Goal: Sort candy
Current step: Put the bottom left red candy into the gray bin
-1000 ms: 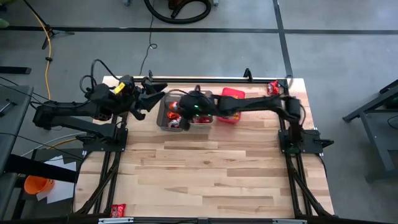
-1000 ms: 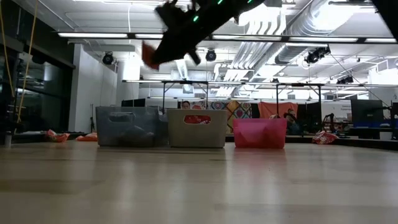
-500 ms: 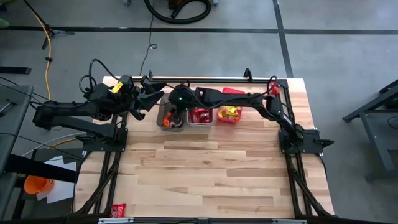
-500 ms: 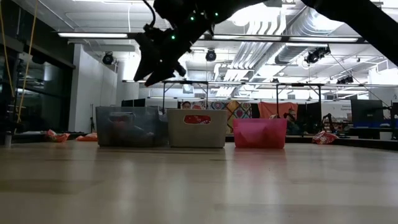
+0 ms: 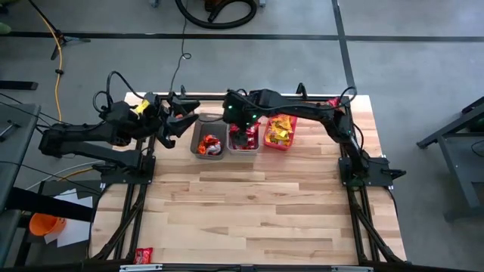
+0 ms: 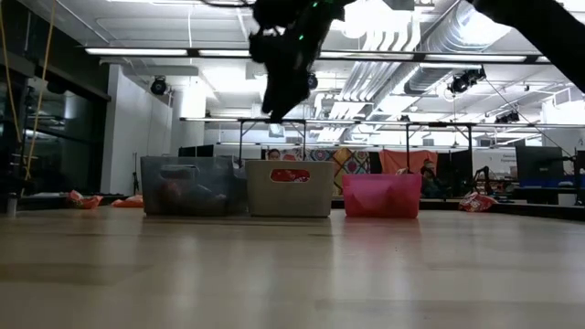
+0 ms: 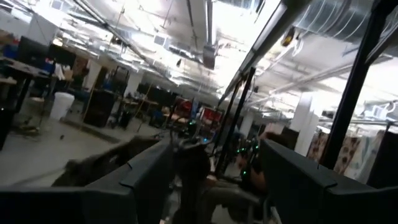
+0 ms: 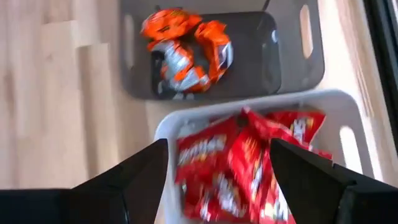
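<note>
Three bins stand in a row at the table's far middle. The grey bin (image 5: 208,142) holds orange candy (image 8: 186,53). The pale middle bin (image 5: 243,139) holds red candy (image 8: 249,162). The pink bin (image 5: 278,133) holds yellow candy (image 5: 278,134). My right gripper (image 8: 217,186) hangs open above the middle bin, pointing steeply down, with nothing between its fingers; the low view shows the gripper (image 6: 279,87) well above the bins. My left gripper (image 5: 180,121) waits open at the far left, beside the grey bin, raised off the table.
Loose candy lies at the far right corner (image 5: 333,104) and at the near left edge (image 5: 142,255). A rail (image 5: 249,95) runs along the far edge behind the bins. The near half of the wooden table (image 5: 257,211) is bare.
My right gripper held a reddish candy above the grey bin, then opened and let it go. It has since swung toward the table's right, sunk a little and tipped more steeply down, and now hangs over the middle bin.
</note>
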Controlling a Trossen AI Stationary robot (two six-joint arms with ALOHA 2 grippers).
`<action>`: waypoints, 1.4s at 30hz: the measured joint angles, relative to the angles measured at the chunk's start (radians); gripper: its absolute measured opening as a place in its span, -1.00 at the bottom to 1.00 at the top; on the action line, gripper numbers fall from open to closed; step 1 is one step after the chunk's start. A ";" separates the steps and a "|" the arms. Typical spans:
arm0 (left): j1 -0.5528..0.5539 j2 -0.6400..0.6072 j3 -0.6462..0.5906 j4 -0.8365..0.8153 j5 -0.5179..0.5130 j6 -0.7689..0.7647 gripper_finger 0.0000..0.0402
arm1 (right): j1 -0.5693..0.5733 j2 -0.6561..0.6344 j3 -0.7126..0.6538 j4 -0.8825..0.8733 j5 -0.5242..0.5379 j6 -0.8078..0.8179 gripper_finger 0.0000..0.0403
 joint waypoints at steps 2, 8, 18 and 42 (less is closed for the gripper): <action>0.000 -0.001 0.000 -0.023 0.000 0.000 0.13 | -0.004 -0.023 0.000 -0.026 -0.012 -0.001 0.37; 0.000 -0.002 0.000 -0.093 0.000 0.013 0.13 | -0.004 -0.114 -0.001 -0.081 -0.003 -0.004 0.37; 0.000 0.001 0.000 -0.114 0.007 0.079 0.13 | 0.004 -0.639 -0.760 0.245 0.076 0.250 0.37; -0.283 0.612 0.420 -1.508 0.374 -0.662 0.13 | 0.152 -1.279 -1.344 0.512 0.156 0.394 0.37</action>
